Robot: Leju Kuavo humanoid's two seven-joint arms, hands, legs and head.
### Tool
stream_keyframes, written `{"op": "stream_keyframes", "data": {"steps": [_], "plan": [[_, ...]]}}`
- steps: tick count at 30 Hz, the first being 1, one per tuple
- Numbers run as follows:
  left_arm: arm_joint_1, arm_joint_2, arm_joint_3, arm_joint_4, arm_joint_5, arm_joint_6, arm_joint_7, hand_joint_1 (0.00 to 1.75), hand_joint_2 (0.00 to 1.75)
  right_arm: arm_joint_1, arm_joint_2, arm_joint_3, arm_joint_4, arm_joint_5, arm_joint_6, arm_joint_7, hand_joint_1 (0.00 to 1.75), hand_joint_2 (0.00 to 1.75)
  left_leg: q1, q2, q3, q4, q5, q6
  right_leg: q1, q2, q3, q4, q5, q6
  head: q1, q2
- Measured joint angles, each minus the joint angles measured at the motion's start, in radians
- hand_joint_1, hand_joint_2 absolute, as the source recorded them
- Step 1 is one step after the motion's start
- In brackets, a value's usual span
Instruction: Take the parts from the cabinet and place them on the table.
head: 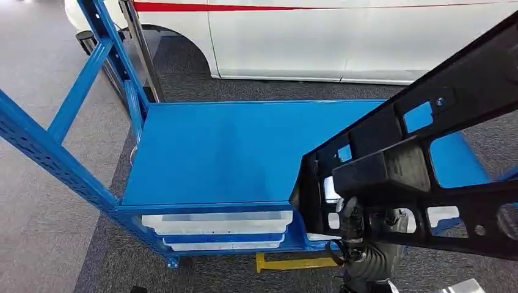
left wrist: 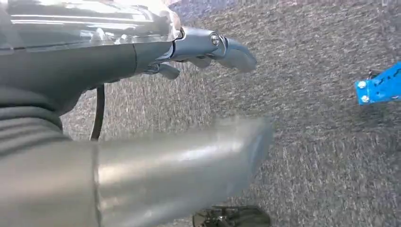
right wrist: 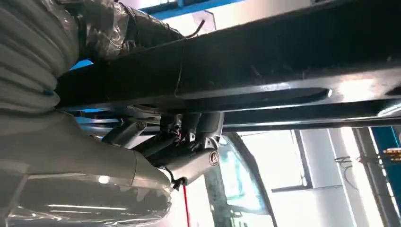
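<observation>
Grey carpet and a white car's flank frame the scene, where the black frame part (head: 421, 165) hangs tilted over the right end of the blue surface (head: 220, 152), held from beneath by the right robot hand (right wrist: 184, 142). This looks like the taking step, and drawing it away from the blue surface comes next. Its far end is cut off, and the left robot hand (left wrist: 208, 47) hangs empty over the floor, fingers apart.
</observation>
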Motion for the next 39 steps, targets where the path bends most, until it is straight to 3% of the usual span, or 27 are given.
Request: {"op": "stream_keyframes", "data": {"steps": [1,3,5,6,8,9,11,12,14,15,16,17,18,20,21,23,25,26,27,29,31,32,33,35,36,37,39], "plan": [[-0.005,-0.039,0.002,-0.012,-0.005,0.004,-0.021,0.0,1.75,0.007,0.003,-0.007,-0.003,0.04,-0.022,0.036,1.75,1.75,-0.002,-0.001,0.001,0.001,-0.001,-0.001,0.008,-0.001,0.025,-0.056,-0.002,-0.01,-0.001,0.0],[-0.043,-0.11,-0.024,-0.114,0.103,0.063,0.062,0.0,1.75,0.02,0.03,-0.02,-0.002,0.11,-0.051,0.128,1.75,1.75,-0.007,-0.009,-0.012,0.004,0.003,-0.012,0.009,-0.007,0.02,-0.065,0.001,-0.004,0.0,0.0],[-0.061,-0.187,-0.137,-0.317,0.285,0.149,0.301,0.0,1.75,0.023,0.055,-0.022,0.008,0.142,-0.053,0.157,1.75,1.75,-0.005,-0.013,-0.016,-0.003,0.007,-0.023,0.012,-0.009,0.016,-0.067,0.006,-0.01,0.0,0.0],[-0.062,-0.208,-0.234,-0.414,0.332,0.193,0.473,0.0,1.75,0.024,0.065,-0.022,0.01,0.145,-0.048,0.163,1.75,1.75,-0.005,-0.012,-0.016,0.004,0.0,-0.028,-0.001,-0.013,0.023,-0.084,0.015,-0.016,0.0,0.0],[-0.038,-0.211,-0.431,-0.54,0.382,0.239,0.679,0.0,1.75,0.029,0.074,-0.023,0.022,0.125,-0.03,0.161,1.75,1.75,-0.004,-0.004,-0.037,0.077,-0.063,-0.034,0.0,-0.016,0.03,-0.091,0.025,-0.027,-0.002,0.0],[-0.017,-0.208,-0.503,-0.6,0.409,0.25,0.707,0.0,1.75,0.035,0.074,-0.025,0.034,0.109,-0.017,0.154,1.75,1.75,-0.004,-0.003,-0.068,0.156,-0.112,-0.038,0.001,-0.013,0.029,-0.09,0.026,-0.027,-0.003,0.0],[0.058,-0.198,-0.591,-0.684,0.413,0.256,0.655,0.0,1.75,0.047,0.073,-0.032,0.065,0.076,0.007,0.121,1.75,1.75,-0.003,-0.002,-0.118,0.281,-0.164,-0.044,0.003,-0.009,0.022,-0.086,0.025,-0.028,-0.003,0.0],[0.079,-0.162,-0.603,-0.683,0.466,0.234,0.592,0.0,1.75,0.055,0.069,-0.037,0.079,0.049,0.015,0.08,1.75,1.75,-0.004,-0.002,-0.117,0.283,-0.154,-0.045,0.003,-0.005,0.019,-0.083,0.025,-0.028,-0.002,0.0],[0.068,-0.1,-0.554,-0.496,0.629,0.133,0.343,0.0,1.75,0.076,0.062,-0.051,0.098,0.01,0.028,0.019,1.75,1.75,-0.002,0.001,-0.051,0.156,-0.078,-0.045,0.004,-0.004,0.017,-0.081,0.025,-0.028,-0.002,0.0],[0.07,-0.075,-0.511,-0.399,0.657,0.118,0.184,0.0,1.75,0.09,0.058,-0.058,0.104,0.003,0.03,0.003,1.75,1.75,-0.003,0.002,0.002,0.058,-0.037,-0.039,0.007,0.002,0.015,-0.077,0.025,-0.028,-0.002,0.0],[0.081,-0.053,-0.476,-0.335,0.665,0.116,0.047,0.0,1.75,0.11,0.056,-0.063,0.106,0.0,0.029,-0.01,1.75,1.75,-0.006,0.003,0.037,-0.016,-0.033,-0.024,0.006,0.003,0.012,-0.074,0.025,-0.028,-0.003,0.0],[0.081,-0.033,-0.457,-0.292,0.666,0.12,-0.022,0.0,1.75,0.129,0.053,-0.069,0.11,-0.003,0.021,-0.02,1.75,1.75,-0.01,0.003,0.037,-0.013,-0.021,-0.02,0.014,0.002,0.008,-0.071,0.026,-0.022,-0.002,0.0],[0.072,-0.021,-0.442,-0.247,0.666,0.123,-0.062,0.0,1.75,0.144,0.049,-0.074,0.111,-0.004,0.016,-0.026,1.75,1.75,-0.013,0.001,0.033,-0.013,-0.018,-0.015,0.007,-0.002,0.005,-0.071,0.03,-0.016,-0.003,0.0],[0.054,-0.011,-0.423,-0.177,0.665,0.128,-0.019,0.0,1.75,0.16,0.043,-0.078,0.114,-0.004,0.006,-0.029,1.75,1.75,-0.018,-0.006,0.027,-0.017,-0.005,-0.005,0.004,-0.008,0.004,-0.075,0.039,-0.002,-0.003,0.0],[0.052,-0.011,-0.417,-0.149,0.664,0.13,-0.005,0.0,1.75,0.165,0.042,-0.079,0.114,-0.003,0.0,-0.031,1.75,1.75,-0.006,-0.004,0.018,-0.036,0.01,0.001,0.013,-0.006,0.003,-0.075,0.043,0.005,-0.002,0.0],[0.046,-0.011,-0.408,-0.109,0.663,0.129,0.008,0.0,1.75,0.176,0.037,-0.086,0.112,-0.003,-0.011,-0.032,1.75,1.75,-0.001,0.006,0.013,-0.044,0.029,0.012,0.006,0.0,-0.022,-0.02,-0.036,0.015,0.002,0.0],[0.04,-0.011,-0.407,-0.084,0.66,0.125,0.01,0.0,1.75,0.187,0.033,-0.095,0.11,-0.004,-0.026,-0.028,1.75,1.75,0.0,0.011,-0.009,-0.042,0.044,0.012,-0.003,0.0,-0.067,0.125,-0.137,0.027,0.001,0.0],[0.036,-0.011,-0.407,-0.071,0.656,0.123,0.01,0.0,1.75,0.195,0.032,-0.102,0.108,-0.004,-0.034,-0.028,1.75,1.75,0.0,0.013,-0.021,-0.04,0.052,0.011,-0.006,0.0,-0.081,0.191,-0.167,0.033,0.001,0.0],[0.034,-0.011,-0.407,-0.062,0.654,0.122,0.011,0.0,1.75,0.202,0.031,-0.108,0.107,-0.004,-0.037,-0.027,1.75,1.75,0.001,0.013,-0.033,-0.037,0.058,0.008,-0.009,0.0,-0.074,0.209,-0.166,0.037,0.001,0.0],[0.031,-0.01,-0.405,-0.05,0.65,0.122,0.012,0.0,1.75,0.214,0.03,-0.116,0.098,-0.005,-0.038,-0.025,1.75,1.75,0.005,0.014,-0.054,-0.028,0.069,-0.001,-0.018,-0.001,0.0,0.121,-0.112,0.044,0.001,0.0],[0.025,-0.01,-0.404,-0.041,0.642,0.123,0.013,0.0,1.75,0.221,0.03,-0.124,0.085,-0.005,-0.039,-0.025,1.75,1.75,0.009,0.012,-0.075,-0.012,0.079,-0.014,-0.027,0.0,0.133,-0.065,-0.069,0.05,0.001,0.0],[0.025,-0.01,-0.403,-0.039,0.642,0.124,0.013,0.0,1.75,0.221,0.029,-0.126,0.08,-0.005,-0.039,-0.024,1.75,1.75,0.008,0.009,-0.084,-0.007,0.084,-0.022,-0.017,0.006,0.148,-0.096,-0.085,0.039,0.001,0.0],[0.024,-0.009,-0.403,-0.036,0.639,0.124,0.014,0.0,1.75,0.232,0.03,-0.13,0.073,-0.006,-0.039,-0.025,1.75,1.75,0.007,0.008,-0.08,-0.008,0.09,-0.029,-0.013,0.014,0.134,-0.085,-0.066,0.025,0.0,0.0],[0.021,-0.01,-0.403,-0.031,0.636,0.125,0.015,0.0,1.75,0.24,0.03,-0.136,0.059,-0.019,-0.037,-0.026,1.75,1.75,0.008,0.005,-0.084,-0.012,0.106,-0.045,-0.006,0.014,0.125,-0.084,-0.067,0.013,0.0,0.0],[0.022,-0.009,-0.403,-0.029,0.633,0.125,0.015,0.0,1.75,0.243,0.031,-0.139,0.054,-0.024,-0.036,-0.026,1.75,1.75,0.01,0.004,-0.088,-0.017,0.11,-0.053,-0.01,0.013,0.117,-0.09,-0.061,-0.001,0.0,0.0],[0.021,-0.009,-0.403,-0.024,0.631,0.125,0.012,0.0,1.75,0.246,0.032,-0.142,0.048,-0.031,-0.032,-0.027,1.75,1.75,0.013,0.004,-0.099,-0.003,0.095,-0.055,-0.014,0.007,0.105,-0.093,-0.048,-0.015,0.0,0.0],[0.022,-0.008,-0.403,-0.023,0.629,0.123,0.011,0.0,1.75,0.258,0.035,-0.151,0.034,-0.044,-0.022,-0.029,1.75,1.75,0.014,0.006,-0.134,0.097,-0.032,-0.058,-0.01,0.006,0.08,-0.093,-0.028,-0.031,-0.001,0.0]]}}
